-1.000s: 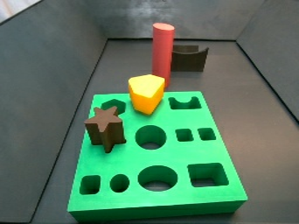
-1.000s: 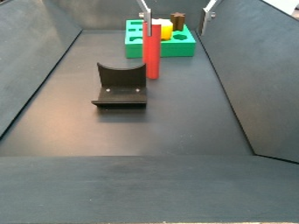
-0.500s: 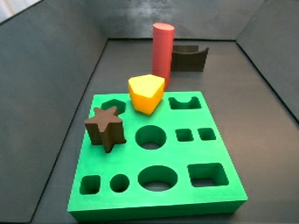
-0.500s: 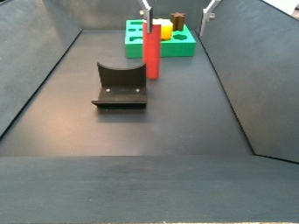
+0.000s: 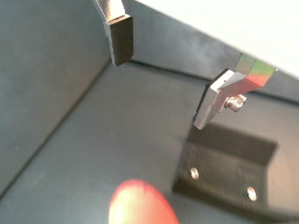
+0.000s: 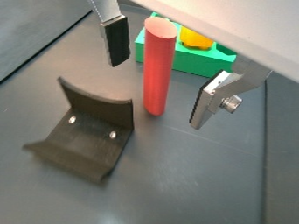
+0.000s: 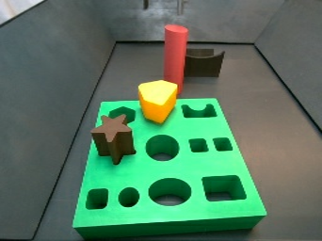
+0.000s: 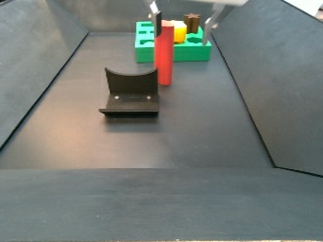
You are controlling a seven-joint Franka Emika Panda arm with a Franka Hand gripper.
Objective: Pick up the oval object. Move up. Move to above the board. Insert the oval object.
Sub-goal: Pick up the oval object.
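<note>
The tall red oval object stands upright on the dark floor, between the fixture and the green board. It also shows in both side views. My gripper is open and empty above it, and the peg stands off to one side of the two fingers, touching neither. In a wrist view only the peg's top shows, away from the gripper. In a side view the gripper sits at the top edge over the board.
The dark fixture stands next to the peg. On the board stand a yellow-orange block and a dark brown star block, with several open holes. Grey walls enclose the floor.
The gripper has shifted slightly, so its fingers now show at the top edge of the side views. The peg and the blocks have not moved.
</note>
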